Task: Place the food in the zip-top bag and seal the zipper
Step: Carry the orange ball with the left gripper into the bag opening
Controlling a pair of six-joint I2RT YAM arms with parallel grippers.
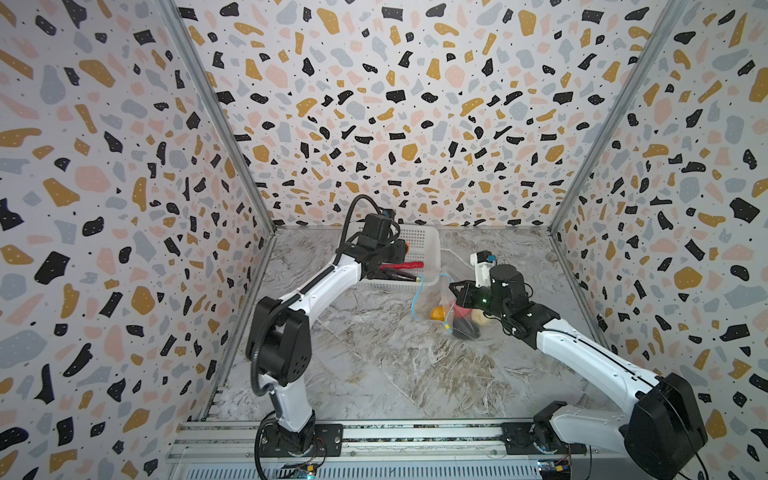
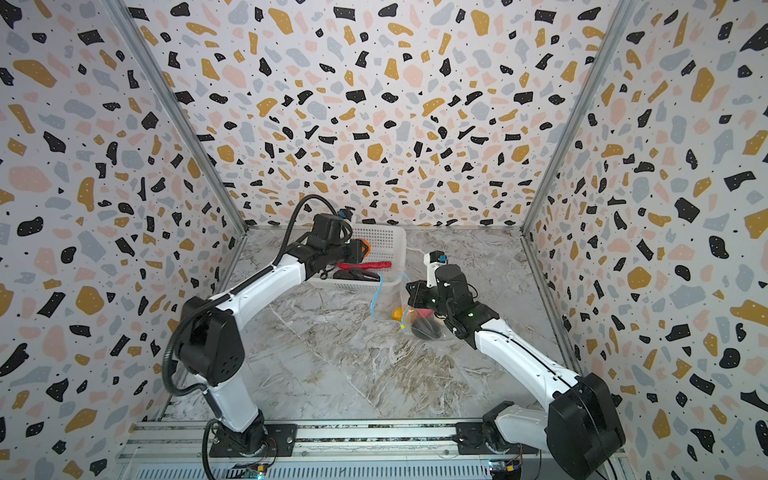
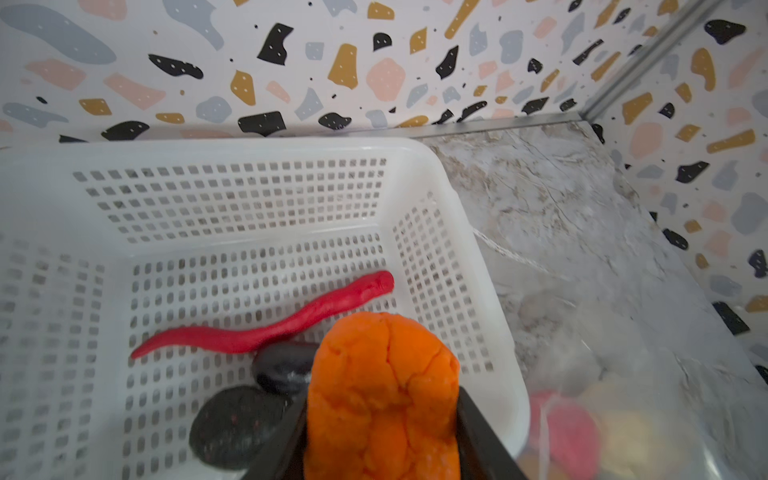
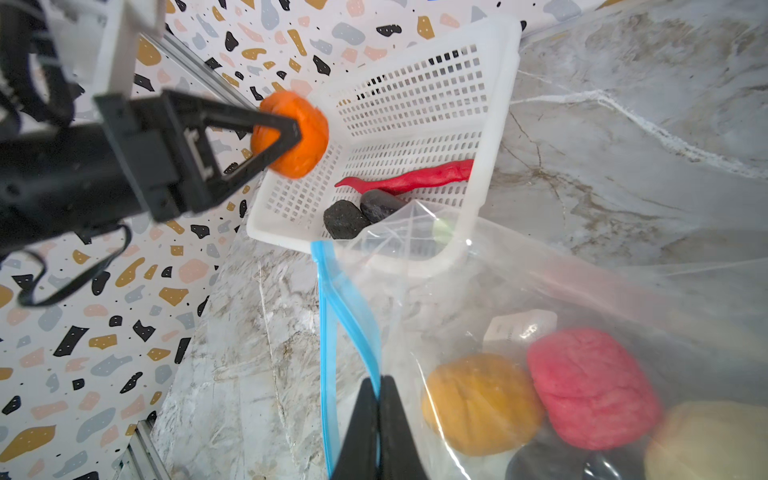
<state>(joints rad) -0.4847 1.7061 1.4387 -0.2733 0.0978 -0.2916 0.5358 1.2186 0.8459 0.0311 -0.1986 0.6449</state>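
While the left gripper [image 4: 291, 133] clamps the orange [image 4: 309, 120], jaws part-closed on it, above the white basket [image 4: 498, 137], we record that the zip-top bag [image 4: 602, 270] lies to its right and lower, on the table [image 4: 249, 374] against the basket's corner. There the right gripper [image 4: 379, 399], jaws fully closed, pinches the blue zipper [image 4: 332, 299] strip, holding the mouth open toward the carrying arm.

Bright, even light; faint shadows. Both top views bow walls [image 1: 104, 208] at 9 and 3 o'clock. Left wrist view: zip-top bag [image 3: 623, 415] blurred, perhaps defocused.
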